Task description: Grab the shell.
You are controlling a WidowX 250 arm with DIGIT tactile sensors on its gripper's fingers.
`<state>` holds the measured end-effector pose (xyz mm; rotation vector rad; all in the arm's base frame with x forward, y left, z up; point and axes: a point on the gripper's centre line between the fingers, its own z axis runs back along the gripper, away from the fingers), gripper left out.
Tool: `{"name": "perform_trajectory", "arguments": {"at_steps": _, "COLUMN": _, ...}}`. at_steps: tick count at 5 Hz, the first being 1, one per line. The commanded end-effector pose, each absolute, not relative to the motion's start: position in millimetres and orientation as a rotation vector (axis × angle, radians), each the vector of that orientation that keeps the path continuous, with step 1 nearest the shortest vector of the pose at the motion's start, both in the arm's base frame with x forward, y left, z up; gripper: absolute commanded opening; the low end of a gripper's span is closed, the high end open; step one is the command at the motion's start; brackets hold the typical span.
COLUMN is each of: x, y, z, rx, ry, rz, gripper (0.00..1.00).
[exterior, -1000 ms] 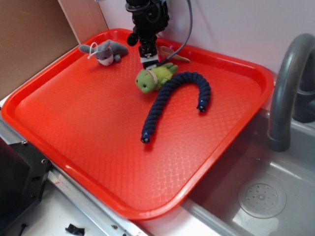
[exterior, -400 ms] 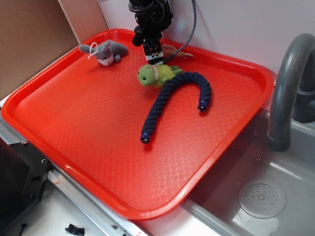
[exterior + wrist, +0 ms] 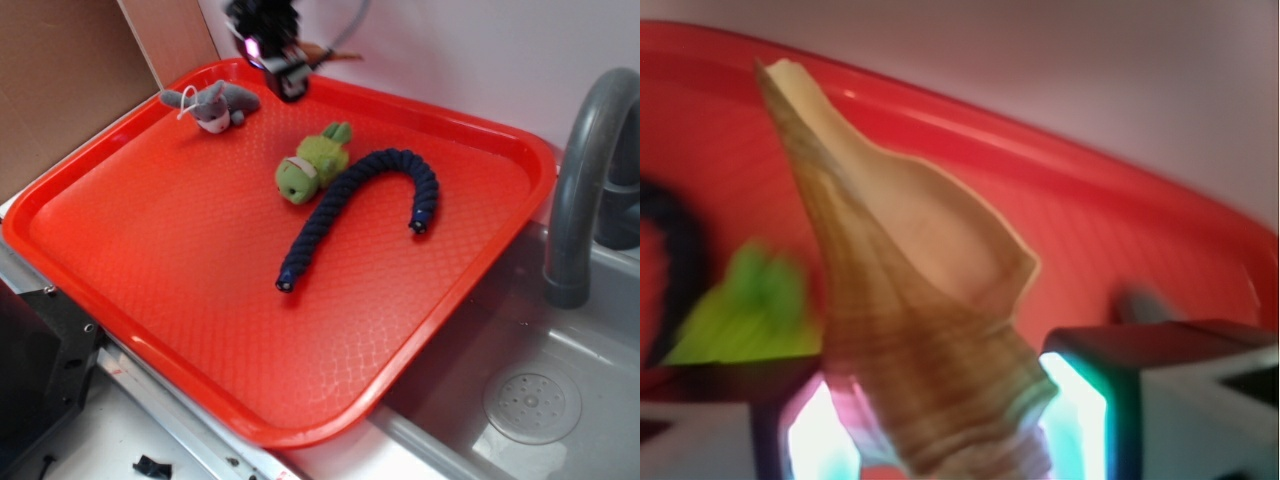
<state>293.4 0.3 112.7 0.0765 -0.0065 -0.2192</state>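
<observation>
The shell (image 3: 910,300) is tan and cream with brown bands, and its long point aims away from me in the wrist view. My gripper (image 3: 945,430) is shut on its wide end, with a lit pad on either side. In the exterior view the gripper (image 3: 283,78) hangs above the back edge of the red tray (image 3: 150,250). Only a thin brown sliver of the shell (image 3: 335,54) sticks out to its right there. The shell is off the tray.
On the tray lie a grey plush animal (image 3: 215,103) at the back left, a fuzzy green plush toy (image 3: 312,163) and a curved navy rope (image 3: 360,205). A grey faucet (image 3: 585,170) and sink (image 3: 520,400) stand at the right. A brown board (image 3: 60,80) stands at the left.
The gripper has risen and moved back and left, carrying the shell up off the tray. The green plush has turned and the rope has shifted slightly.
</observation>
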Motion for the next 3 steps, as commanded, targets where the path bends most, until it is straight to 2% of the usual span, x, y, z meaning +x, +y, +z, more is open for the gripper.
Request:
{"name": "perform_trajectory", "arguments": {"at_steps": 1, "x": 233, "y": -3, "z": 209, "rx": 0.051, "ry": -0.076, "rz": 0.043, "gripper": 0.0}}
{"name": "perform_trajectory", "arguments": {"at_steps": 2, "x": 212, "y": -4, "z": 217, "rx": 0.014, "ry": -0.085, "rz": 0.057, "gripper": 0.0}}
{"name": "perform_trajectory", "arguments": {"at_steps": 3, "x": 212, "y": -3, "z": 214, "rx": 0.073, "ry": -0.09, "rz": 0.03, "gripper": 0.0}}
